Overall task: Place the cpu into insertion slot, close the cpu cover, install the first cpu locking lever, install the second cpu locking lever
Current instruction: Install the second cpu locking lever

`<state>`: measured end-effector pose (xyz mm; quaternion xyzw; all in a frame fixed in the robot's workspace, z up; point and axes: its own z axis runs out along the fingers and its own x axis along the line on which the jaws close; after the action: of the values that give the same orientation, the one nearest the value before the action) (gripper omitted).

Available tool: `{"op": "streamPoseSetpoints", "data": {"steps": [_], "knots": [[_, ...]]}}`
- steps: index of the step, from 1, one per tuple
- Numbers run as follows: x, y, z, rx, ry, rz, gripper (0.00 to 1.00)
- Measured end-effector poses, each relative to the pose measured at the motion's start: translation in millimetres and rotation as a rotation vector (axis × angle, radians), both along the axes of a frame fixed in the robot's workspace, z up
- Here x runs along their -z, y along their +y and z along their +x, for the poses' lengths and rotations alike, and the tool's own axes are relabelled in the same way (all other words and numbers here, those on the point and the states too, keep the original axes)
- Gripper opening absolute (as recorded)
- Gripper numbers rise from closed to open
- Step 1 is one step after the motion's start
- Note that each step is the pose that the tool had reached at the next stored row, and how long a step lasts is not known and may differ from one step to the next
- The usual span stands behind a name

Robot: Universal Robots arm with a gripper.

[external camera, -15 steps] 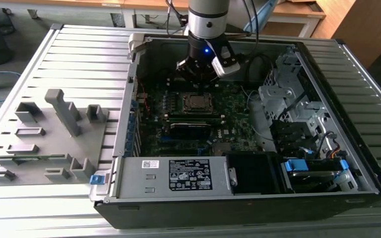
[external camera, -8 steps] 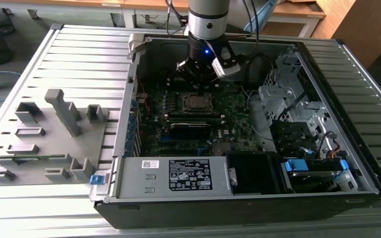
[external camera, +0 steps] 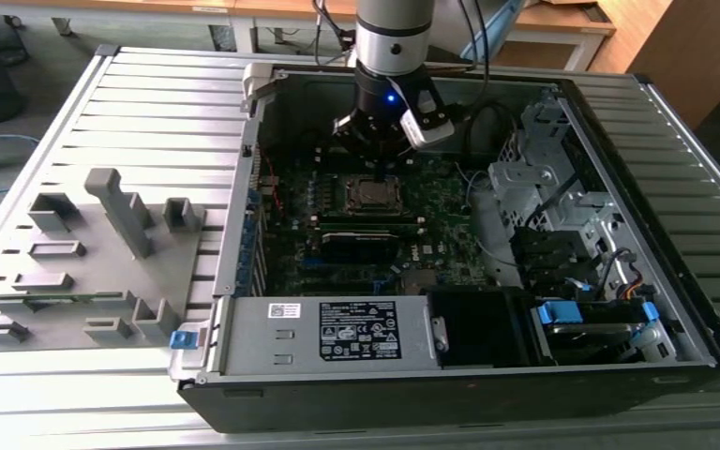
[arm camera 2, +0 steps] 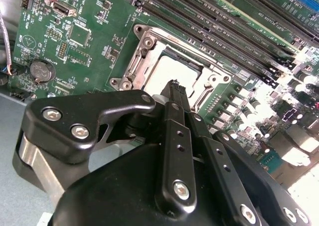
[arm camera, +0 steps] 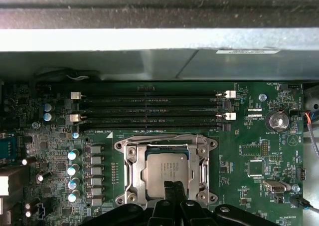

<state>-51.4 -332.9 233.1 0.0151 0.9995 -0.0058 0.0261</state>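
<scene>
Hovering over the open computer case, the gripper hangs just above the slot, its two fingers pressed together to a narrow tip and holding nothing. In the exterior view the arm comes in from 12 o'clock and the slot sits near the middle of the motherboard, with the memory slots just at its 6 o'clock.

The cpu already lies flat and square in the slot, its dull silver top showing in both wrist views. The cover appears to lie down over it, the metal frame ringing the chip and the chip showing through the window. So the first step looks done, and the second very likely too, though whether the frame is pressed fully home cannot be told from here.

The levers are harder to judge. Thin metal runs along the sides of the frame in the first wrist view, but whether either one is hooked under its catch is not clear. With the fingertip hanging over the frame, my reading is that the work stands at the lever stage, with at least one lever left to secure.

On the desk, at 9 o'clock of the case, stands a grey parts holder.
</scene>
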Motion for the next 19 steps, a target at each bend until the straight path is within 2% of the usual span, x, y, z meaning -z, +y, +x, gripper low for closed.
{"op": "streamPoseSetpoints", "data": {"steps": [15, 19], "knots": [[0.0, -1.4, 0.0, 0.000, 0.0000, 0.0000, 0.11], [0.0, -3.6, 0.0, 0.000, 0.0000, 0.0000, 0.11]]}}
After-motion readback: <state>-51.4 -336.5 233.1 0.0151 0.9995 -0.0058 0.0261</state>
